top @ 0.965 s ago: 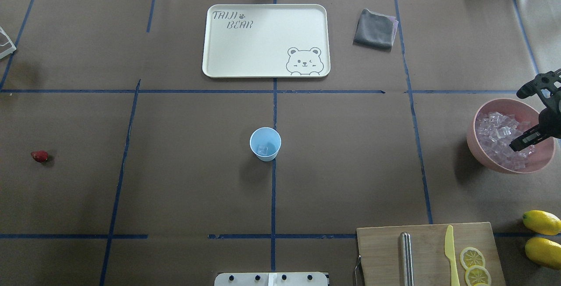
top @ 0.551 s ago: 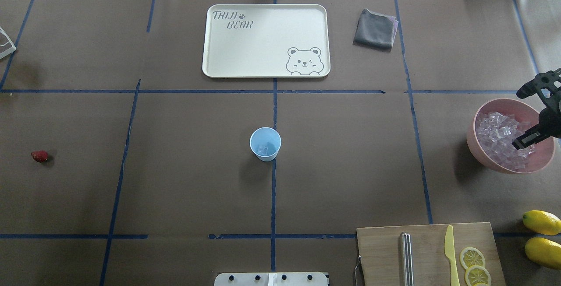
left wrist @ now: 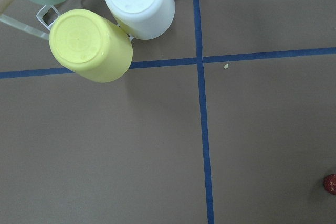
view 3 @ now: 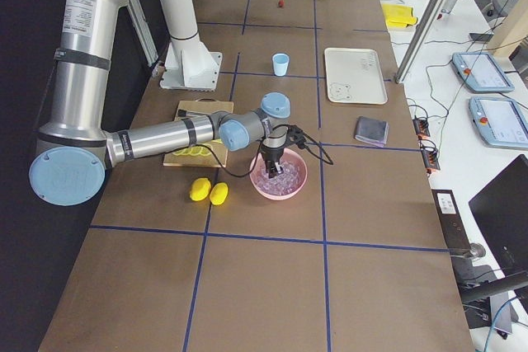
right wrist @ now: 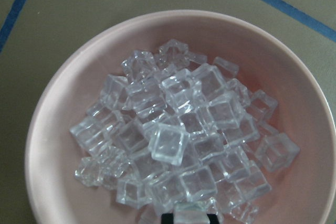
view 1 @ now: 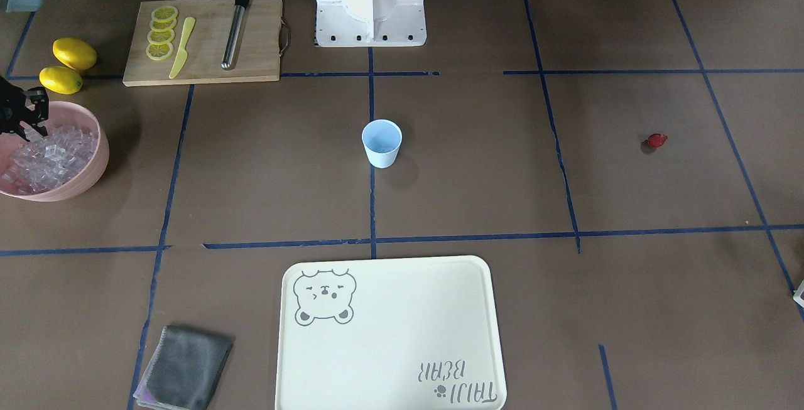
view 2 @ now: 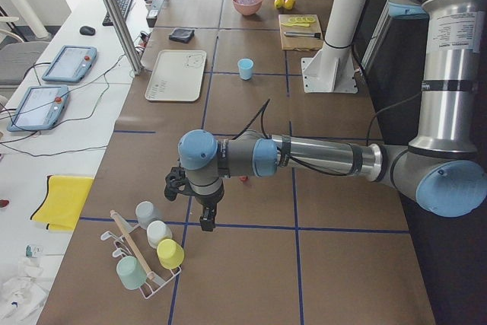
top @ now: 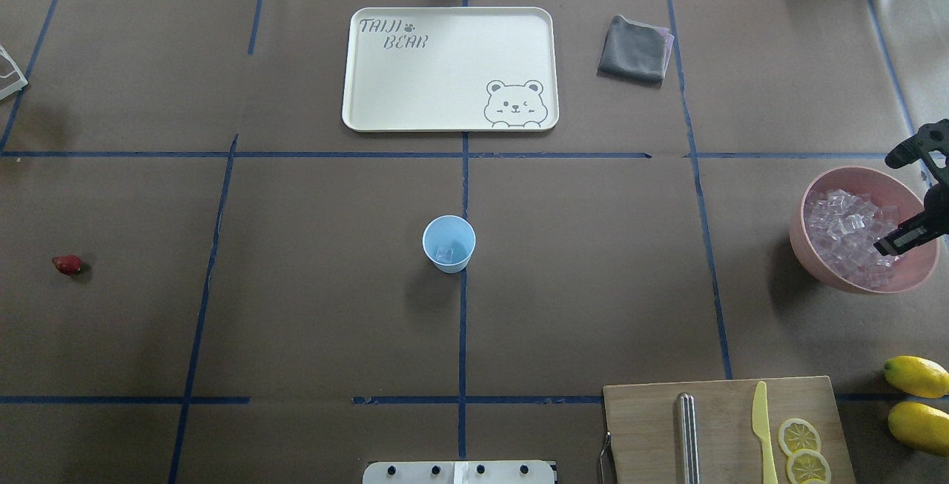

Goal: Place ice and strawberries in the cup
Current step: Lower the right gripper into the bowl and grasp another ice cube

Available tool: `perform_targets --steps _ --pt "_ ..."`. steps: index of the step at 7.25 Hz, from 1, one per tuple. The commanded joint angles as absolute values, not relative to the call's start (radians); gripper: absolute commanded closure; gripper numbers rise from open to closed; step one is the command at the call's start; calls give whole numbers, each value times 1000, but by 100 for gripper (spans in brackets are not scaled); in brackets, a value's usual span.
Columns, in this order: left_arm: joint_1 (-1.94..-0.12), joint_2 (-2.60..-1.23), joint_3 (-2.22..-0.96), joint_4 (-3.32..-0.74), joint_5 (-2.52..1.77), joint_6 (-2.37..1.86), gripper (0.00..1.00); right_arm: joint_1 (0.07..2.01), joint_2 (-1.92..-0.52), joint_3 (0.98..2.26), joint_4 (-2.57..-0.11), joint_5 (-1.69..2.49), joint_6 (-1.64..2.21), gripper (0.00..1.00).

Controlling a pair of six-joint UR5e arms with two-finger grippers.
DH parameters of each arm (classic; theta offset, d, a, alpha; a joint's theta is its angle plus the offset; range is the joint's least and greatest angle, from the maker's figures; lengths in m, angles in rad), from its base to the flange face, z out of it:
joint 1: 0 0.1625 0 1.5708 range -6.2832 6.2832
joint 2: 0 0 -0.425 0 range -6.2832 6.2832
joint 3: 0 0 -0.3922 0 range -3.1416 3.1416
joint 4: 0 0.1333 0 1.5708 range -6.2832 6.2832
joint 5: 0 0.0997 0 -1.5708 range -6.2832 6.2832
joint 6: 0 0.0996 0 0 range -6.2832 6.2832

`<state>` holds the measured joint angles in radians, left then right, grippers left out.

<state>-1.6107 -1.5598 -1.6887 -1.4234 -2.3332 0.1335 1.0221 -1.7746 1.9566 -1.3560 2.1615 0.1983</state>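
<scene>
Jaws of the right gripper (top: 886, 246) are poised above the ice (right wrist: 173, 140) heaped in a pink bowl (top: 795, 236); whether they are parted cannot be told; nor can it be told for the left gripper (view 2: 205, 221), held near a rack (view 2: 114, 243); one cube (top: 445, 253) is seen inside the cup (top: 448, 226) at mid-worktop; the strawberry (top: 67, 264) is seen well apart, leftward.

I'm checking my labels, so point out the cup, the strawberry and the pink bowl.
cup (view 1: 381, 157), front-facing view, outer wall.
strawberry (top: 67, 264), overhead view, its middle.
pink bowl (right wrist: 84, 87), right wrist view, bare inner wall.
</scene>
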Motion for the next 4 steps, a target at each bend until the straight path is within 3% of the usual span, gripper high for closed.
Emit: perform_targets --steps 1,4 --pt "-1611 -1560 -1689 -1424 -2333 133 0 1107 -1815 2022 -1359 2250 186 100" --pt "-1611 -1559 -1690 -1424 -2335 133 0 1173 -1806 2116 -1453 2296 179 100"
